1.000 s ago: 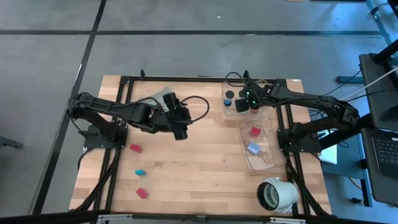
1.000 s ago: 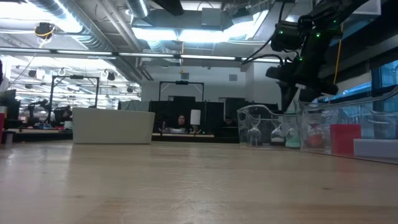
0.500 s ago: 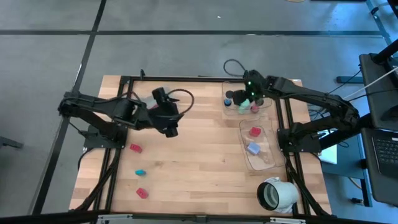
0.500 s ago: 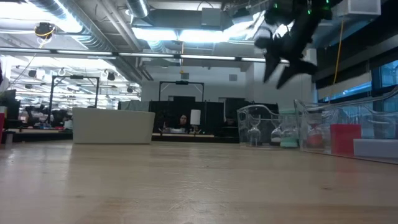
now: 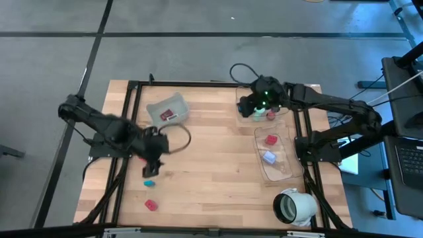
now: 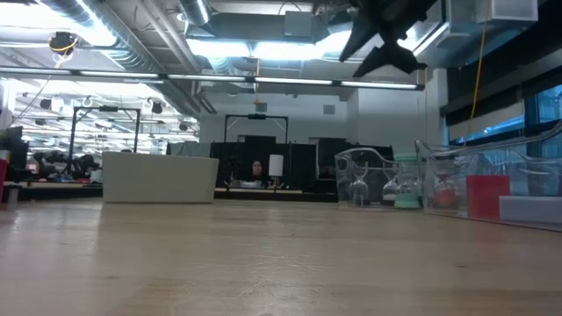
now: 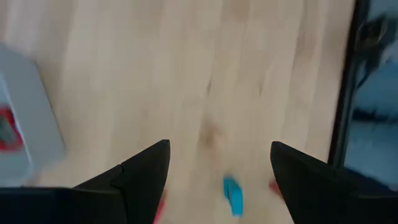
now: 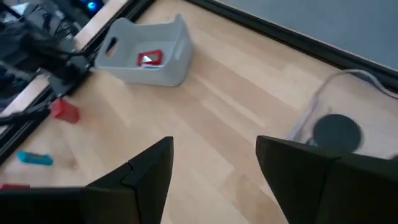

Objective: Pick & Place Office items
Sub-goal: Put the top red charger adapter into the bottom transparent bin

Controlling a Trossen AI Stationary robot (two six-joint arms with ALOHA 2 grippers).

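- Left gripper (image 5: pixel 153 166), fingers spread and empty, hovers above teal bit (image 5: pixel 149 182) near table's left edge
- Right gripper (image 5: pixel 250 106), fingers apart, empty, above clear tray (image 5: pixel 246 118)
- Open wood between them

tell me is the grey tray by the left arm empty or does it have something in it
Not empty. The grey tray holds one red block, seen lying on its floor in both the high view and the right wrist view. Nothing else shows inside it.

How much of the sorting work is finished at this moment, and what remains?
Done: a red block lies in the grey tray; more pieces sit in the clear trays. In hand: nothing; the left tool hangs open over the teal piece, the right tool is empty. Left: that teal piece and the two red blocks near it.
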